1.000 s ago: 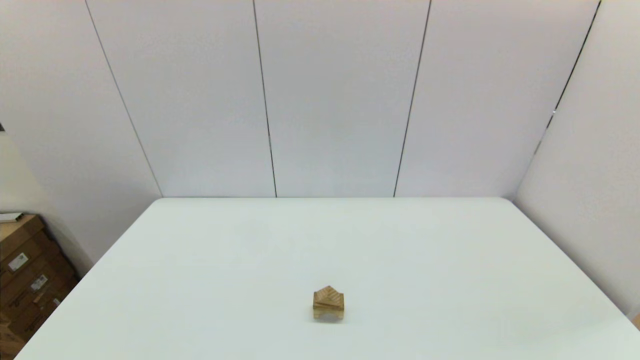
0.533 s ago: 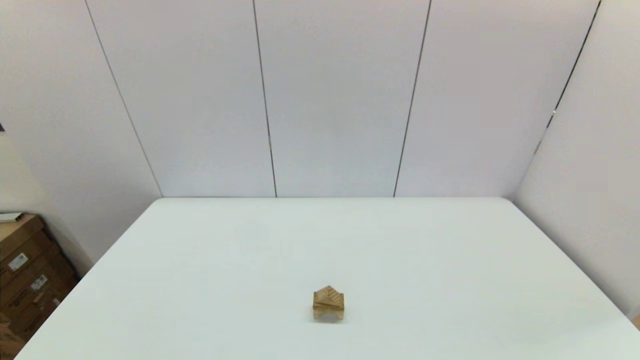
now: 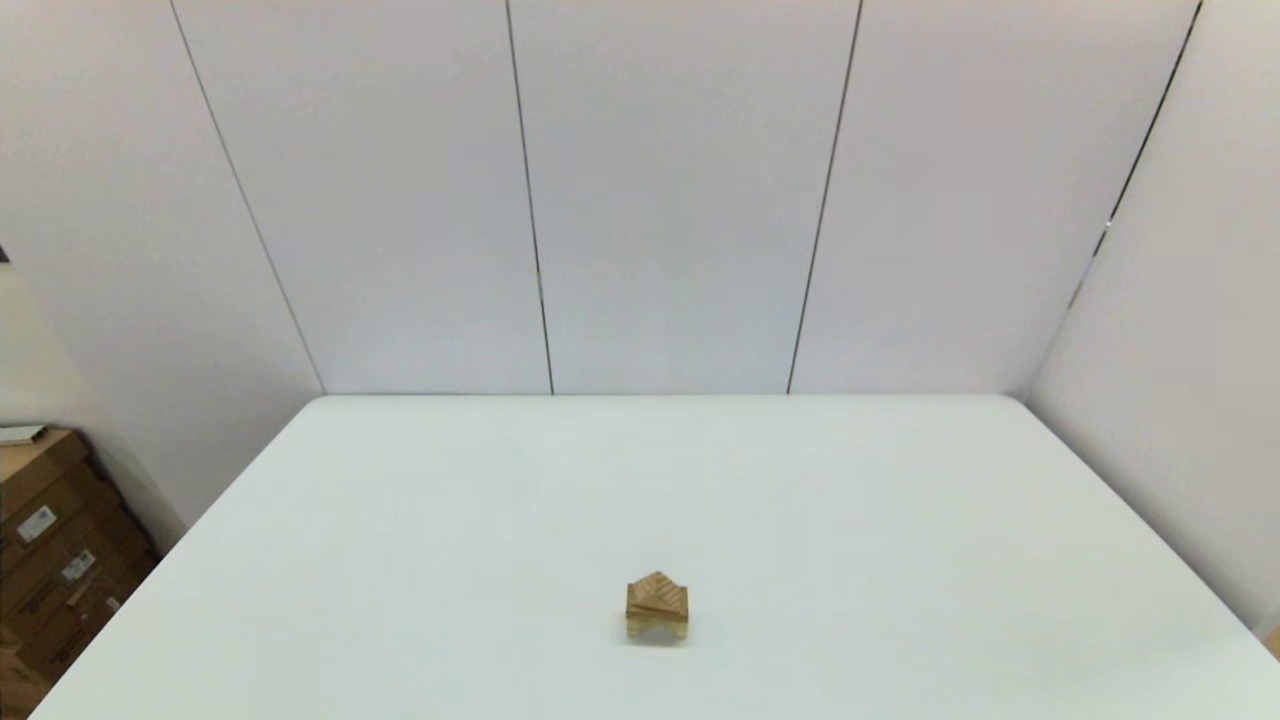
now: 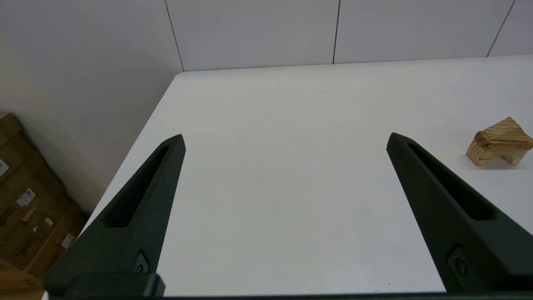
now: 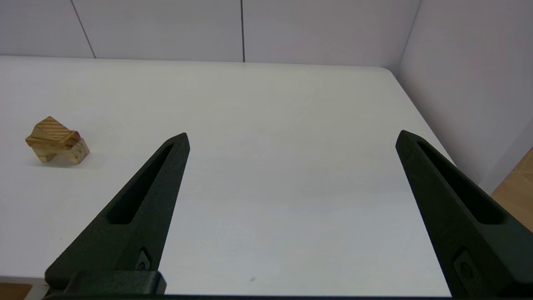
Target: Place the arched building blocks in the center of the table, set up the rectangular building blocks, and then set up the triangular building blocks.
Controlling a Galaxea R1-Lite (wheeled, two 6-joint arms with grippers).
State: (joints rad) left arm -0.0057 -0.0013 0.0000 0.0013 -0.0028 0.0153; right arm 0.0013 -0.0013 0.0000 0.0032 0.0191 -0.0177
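At the near middle of the bench (image 3: 900, 520) stands a three-tier stack: the arched building blocks (image 3: 657, 626) at the base with the cutout facing down, the rectangular building blocks (image 3: 657, 603) lying flat upon it, and the triangular building blocks (image 3: 657, 584) on top, apex upward. All three pieces touch and sit square to one another, with no visible overhang; on this evidence the assembly appears complete. Judged by appearance, the pieces are light, rigid, unfinished wood with grain lines, not fragile, and moderately grippy; the sloped faces of the top piece would shed a pinch, so any correction should take hold across flat parallel side faces, and gently, since the stack is loose and a sideways nudge could topple it. Neither arm shows in the head view. The left hand (image 4: 285, 139) is parked off to the left of the stack, well apart from it, fingers spread wide and holding nothing. The right hand (image 5: 291, 137) is parked likewise to the right, fingers spread wide and holding nothing. The bench surface is smooth, white and level. Plain panelled walls (image 3: 680, 200) enclose it behind and at the sides; cardboard boxes (image 3: 50, 560) stand on the floor beyond the left edge.
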